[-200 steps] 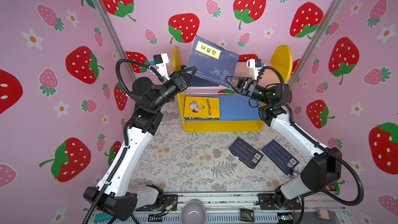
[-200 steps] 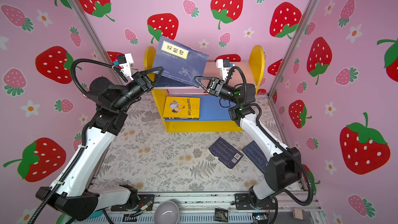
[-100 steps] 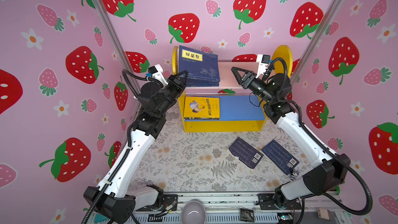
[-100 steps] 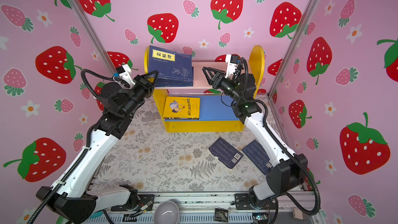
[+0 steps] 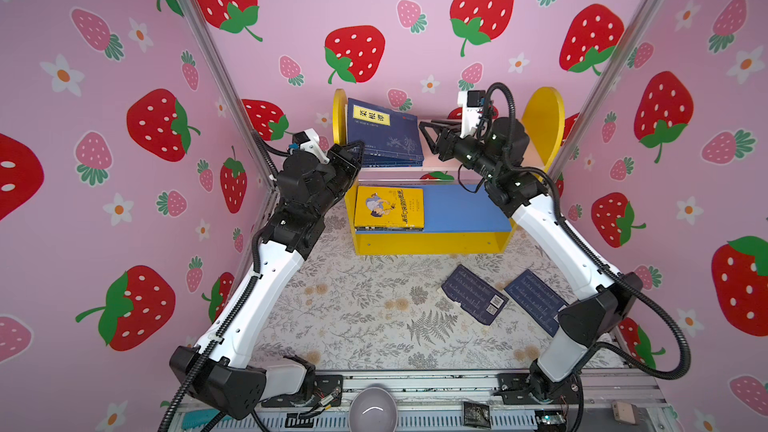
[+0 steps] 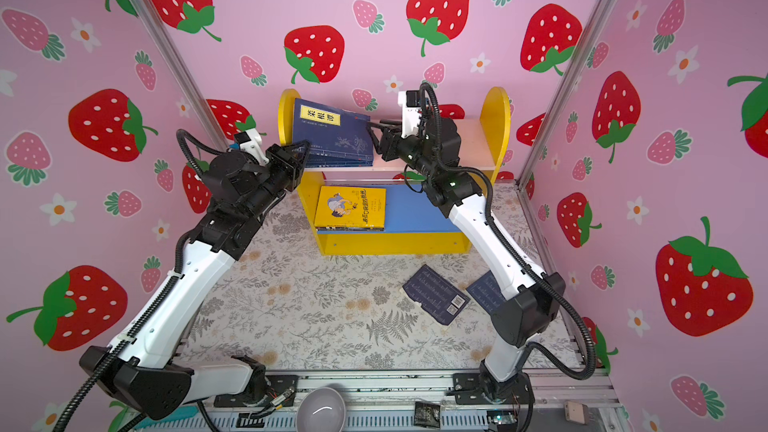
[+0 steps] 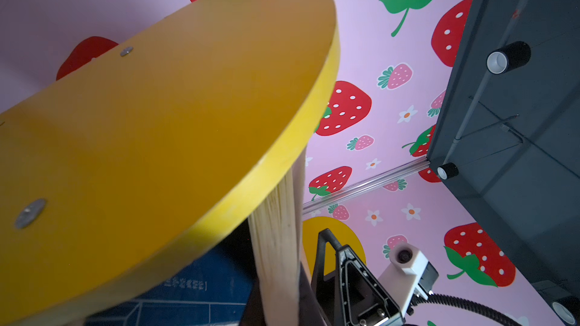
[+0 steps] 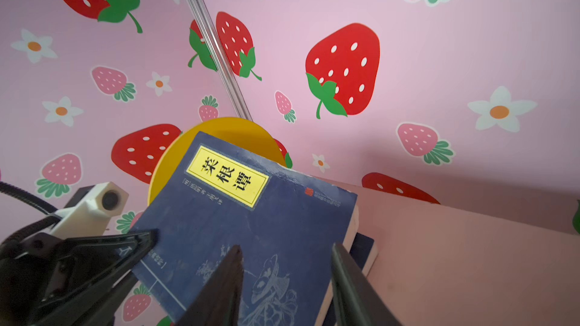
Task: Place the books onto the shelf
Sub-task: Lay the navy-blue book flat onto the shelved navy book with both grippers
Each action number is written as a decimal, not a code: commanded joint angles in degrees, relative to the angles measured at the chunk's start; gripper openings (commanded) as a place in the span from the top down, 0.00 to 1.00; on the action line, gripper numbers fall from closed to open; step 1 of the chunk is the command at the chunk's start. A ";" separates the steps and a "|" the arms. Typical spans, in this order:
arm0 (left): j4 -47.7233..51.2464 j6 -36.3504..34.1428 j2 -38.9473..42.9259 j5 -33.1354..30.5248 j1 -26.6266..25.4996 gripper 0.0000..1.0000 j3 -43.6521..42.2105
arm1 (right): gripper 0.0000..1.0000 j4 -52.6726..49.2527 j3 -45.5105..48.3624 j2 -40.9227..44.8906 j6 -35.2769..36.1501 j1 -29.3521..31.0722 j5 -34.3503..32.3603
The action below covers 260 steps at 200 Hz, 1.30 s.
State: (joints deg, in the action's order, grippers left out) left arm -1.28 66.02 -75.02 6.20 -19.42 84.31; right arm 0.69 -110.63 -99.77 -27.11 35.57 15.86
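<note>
**Navy book propped on the top board, one claw pinching its corner**

Nearest me, a round grey bowl sits at the front rail. Past it, on the floral cloth, a navy blue paperback with a barcode and a second navy blue paperback lie flat, near each other and apart from the small wooden shelf with yellow round-topped sides. On its blue lower board a bright yellow cartoon-cover book rests atop darker ones. Higher up, the left gripper is closed tight on the lower corner of a navy blue book with a yellow title label — this one tilts up off a flat pile of navy books on the pale pink upper board, leaning toward the left yellow side. The right gripper stands part open at the book's other edge, holding nothing — one finger before the cover, one past it
</note>
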 commanded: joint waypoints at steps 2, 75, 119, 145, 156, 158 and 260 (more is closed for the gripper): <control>-0.51 1.58 0.26 0.76 0.92 1.00 3.78 | 0.52 -6.07 -2.58 -1.84 2.78 0.46 -2.13; -1.32 5.07 -0.81 6.44 2.56 1.00 2.74 | 0.50 -3.37 0.83 -0.87 2.24 0.75 -3.88; -1.34 5.27 -1.00 6.89 2.55 1.00 2.21 | 0.50 -4.49 -0.44 -1.63 4.37 1.56 -4.90; -1.18 5.31 -0.66 7.23 2.92 1.00 2.16 | 0.50 -5.35 -1.08 -1.98 5.64 1.87 -5.90; -0.96 5.27 -0.32 7.37 3.40 1.00 2.00 | 0.50 -5.33 -1.03 -1.77 6.00 1.87 -6.02; -0.95 5.29 -0.26 7.46 3.48 1.00 2.00 | 0.50 -5.30 -1.05 -1.71 6.06 1.87 -6.02; -0.58 6.48 -0.91 9.94 4.59 1.00 1.50 | 0.49 -5.68 -1.45 -2.00 8.12 2.48 -7.77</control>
State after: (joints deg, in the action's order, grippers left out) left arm 0.69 71.11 -76.27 13.87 -15.09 84.90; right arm -3.27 -110.63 -102.15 -20.69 37.50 9.47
